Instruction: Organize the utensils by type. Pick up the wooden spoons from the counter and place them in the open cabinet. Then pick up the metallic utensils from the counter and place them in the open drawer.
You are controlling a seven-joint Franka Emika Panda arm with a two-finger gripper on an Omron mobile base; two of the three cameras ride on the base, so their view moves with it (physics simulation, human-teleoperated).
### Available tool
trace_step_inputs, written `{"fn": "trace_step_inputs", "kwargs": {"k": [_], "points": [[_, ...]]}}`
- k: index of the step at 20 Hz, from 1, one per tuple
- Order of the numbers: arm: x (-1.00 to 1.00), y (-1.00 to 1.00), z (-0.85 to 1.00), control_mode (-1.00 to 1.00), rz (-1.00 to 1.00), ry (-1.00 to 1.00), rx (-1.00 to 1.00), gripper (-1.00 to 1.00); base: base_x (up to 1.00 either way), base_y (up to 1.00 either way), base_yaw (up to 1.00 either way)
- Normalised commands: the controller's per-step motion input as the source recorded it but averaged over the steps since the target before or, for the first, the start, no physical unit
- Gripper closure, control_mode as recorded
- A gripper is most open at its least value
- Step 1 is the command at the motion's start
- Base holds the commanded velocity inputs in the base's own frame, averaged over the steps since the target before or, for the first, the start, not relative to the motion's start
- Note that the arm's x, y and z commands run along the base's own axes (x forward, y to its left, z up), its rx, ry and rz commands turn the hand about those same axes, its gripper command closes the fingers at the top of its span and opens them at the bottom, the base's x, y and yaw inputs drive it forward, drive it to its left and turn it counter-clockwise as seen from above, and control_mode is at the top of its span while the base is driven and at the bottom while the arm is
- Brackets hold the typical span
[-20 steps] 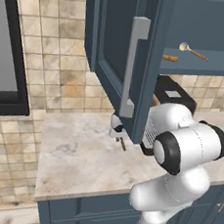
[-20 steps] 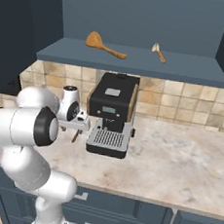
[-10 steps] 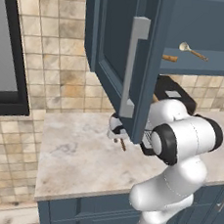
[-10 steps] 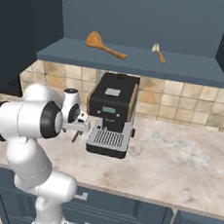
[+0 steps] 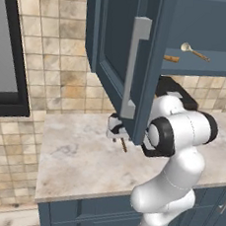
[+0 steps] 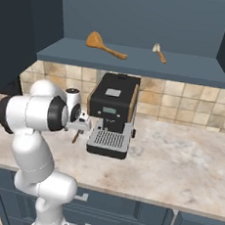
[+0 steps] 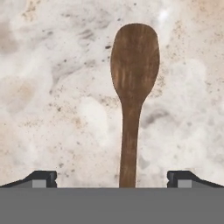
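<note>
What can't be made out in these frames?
- Dark brown spoon: handle end cut off at the hand view's bottom edge.
- Large wooden spoon: left base view, head hidden behind the cabinet door.

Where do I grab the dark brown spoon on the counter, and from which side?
Grip the dark spoon across its narrow handle, coming straight down from above: it lies flat on the counter, and the open gripper already straddles the handle, one jaw either side.

Two wooden spoons [image 6: 104, 45] (both on cabinet shelf), one dark brown spoon [image 7: 132, 87], one coffee machine [image 6: 112, 114].
</note>
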Motion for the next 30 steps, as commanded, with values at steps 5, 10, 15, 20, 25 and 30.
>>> {"fn": "trace_step_inputs", "kwargs": {"k": [5, 10, 15, 20, 25, 30], "points": [[0.22, 0.0, -0.13, -1.0, 0.0, 0.0, 0.0, -1.0, 0.0, 0.0, 0.0], [0.22, 0.0, -0.23, -1.0, 0.0, 0.0, 0.0, -1.0, 0.0, 0.0, 0.0], [0.19, 0.0, -0.25, -1.0, 0.0, 0.0, 0.0, -1.0, 0.0, 0.0, 0.0], [0.14, 0.0, -0.25, -1.0, 0.0, 0.0, 0.0, -1.0, 0.0, 0.0, 0.0], [0.1, 0.0, -0.33, -1.0, 0.0, 0.0, 0.0, -1.0, 0.0, 0.0, 0.0], [0.0, 0.0, -0.47, -1.0, 0.0, 0.0, 0.0, -1.0, 0.0, 0.0, 0.0]]}}
